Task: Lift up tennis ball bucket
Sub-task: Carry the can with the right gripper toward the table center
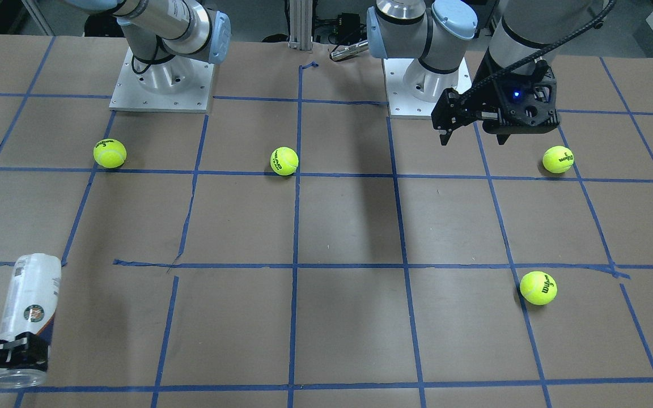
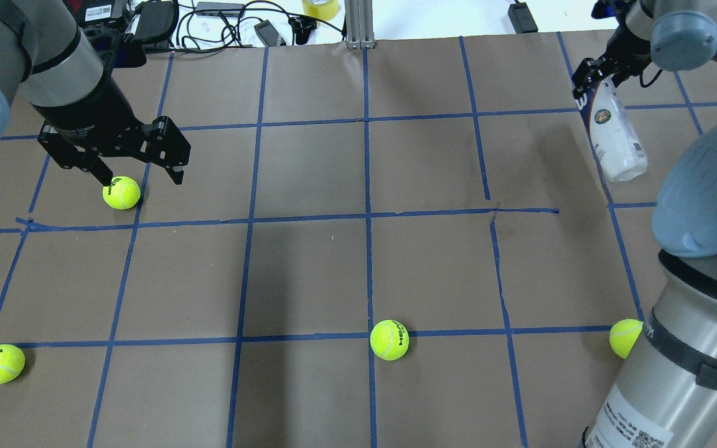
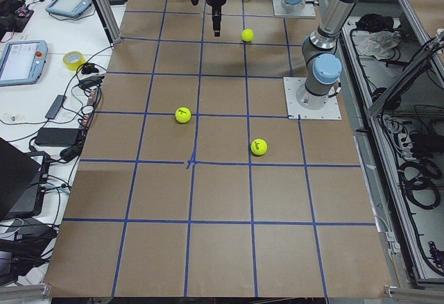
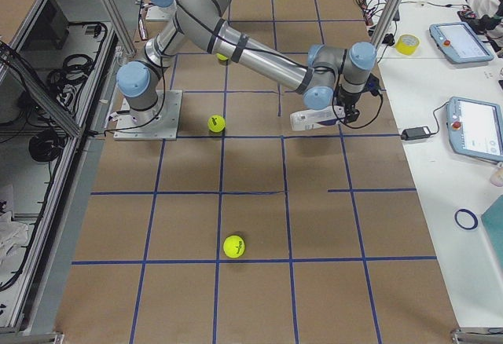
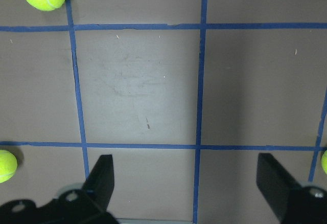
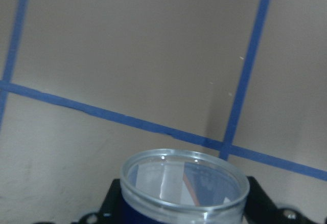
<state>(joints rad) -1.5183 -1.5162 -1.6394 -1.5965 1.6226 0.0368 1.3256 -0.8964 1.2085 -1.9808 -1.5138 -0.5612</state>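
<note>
Plainly the bucket (image 1: 30, 306) is tilted at the far right corner of the bench (image 1: 349, 226), long axis running from its open mouth back toward our base; the right pincer (image 1: 16, 350) is clamped across that mouth end; whether the closed end clears the bench we cannot tell; the left pincer (image 2: 142, 179) hangs wide, well apart; we judge the lift is the right arm's.

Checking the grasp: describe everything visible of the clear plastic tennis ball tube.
The clear plastic cylindrical tennis ball bucket carries a white label with a navy band, round emblem and barcode. Its lidless open rim shows no balls inside. It is tipped near horizontal on the robot's right side, the right hand shut around it just behind the rim.
</note>
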